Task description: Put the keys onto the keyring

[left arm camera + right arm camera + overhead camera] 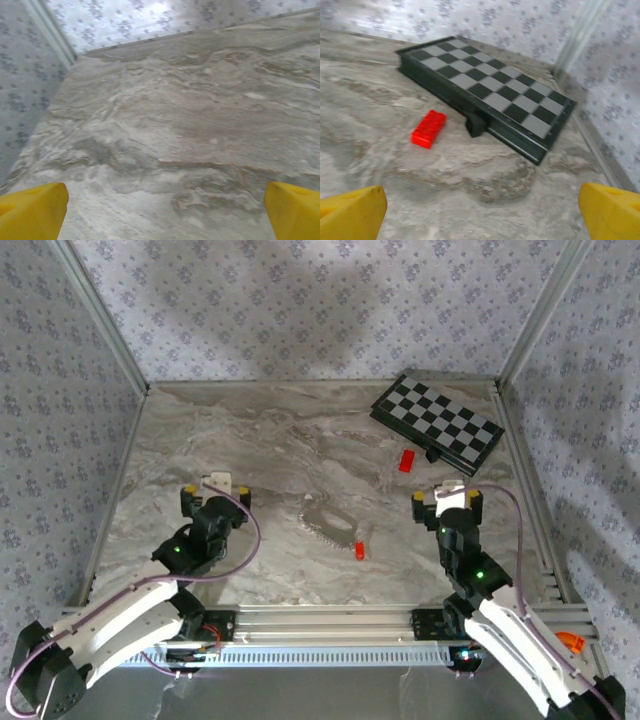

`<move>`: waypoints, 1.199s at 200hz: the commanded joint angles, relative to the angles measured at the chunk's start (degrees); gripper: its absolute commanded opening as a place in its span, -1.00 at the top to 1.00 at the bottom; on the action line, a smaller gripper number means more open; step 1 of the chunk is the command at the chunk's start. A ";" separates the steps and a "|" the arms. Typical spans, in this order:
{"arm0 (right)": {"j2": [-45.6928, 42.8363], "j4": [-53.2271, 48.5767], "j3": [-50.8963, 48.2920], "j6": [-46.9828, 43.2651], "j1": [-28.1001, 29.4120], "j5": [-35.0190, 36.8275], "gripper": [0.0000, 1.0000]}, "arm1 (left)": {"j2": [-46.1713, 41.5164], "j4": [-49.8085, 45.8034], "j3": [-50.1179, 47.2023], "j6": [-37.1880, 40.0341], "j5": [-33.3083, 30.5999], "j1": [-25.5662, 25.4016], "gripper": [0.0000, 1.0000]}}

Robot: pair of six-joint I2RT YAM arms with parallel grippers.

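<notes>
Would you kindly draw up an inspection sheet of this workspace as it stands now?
Surface: marble-patterned table, nothing spilled.
Job's things: no keys can be made out mid-table between the arms, just a small red piece; the ring is too small to make out.
Clutter: chessboard in the far right corner; red brick in front of it, not touching.
Grippers: left gripper and right gripper both open and empty, either side of the small red piece.
Cables: purple cable loops beside the left arm, another beside the right; both away from the small red piece.
Surroundings: patterned walls on three sides.
</notes>
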 commanded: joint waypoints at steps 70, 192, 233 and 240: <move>3.08 12.86 -9.17 0.68 -7.92 -5.93 -0.99 | -1.74 16.15 -9.16 7.27 3.22 14.56 -0.99; 19.46 27.85 -7.53 -0.88 -10.83 -8.06 -0.99 | 7.71 25.73 -11.70 4.39 13.38 27.27 -0.99; 31.06 37.97 -5.36 -2.19 -11.88 -9.17 -0.99 | 15.30 30.65 -9.50 2.59 16.57 31.11 -0.99; 32.73 38.51 -4.70 -2.00 -12.39 -9.74 -0.99 | 16.04 31.65 -9.40 2.32 17.40 31.87 -0.99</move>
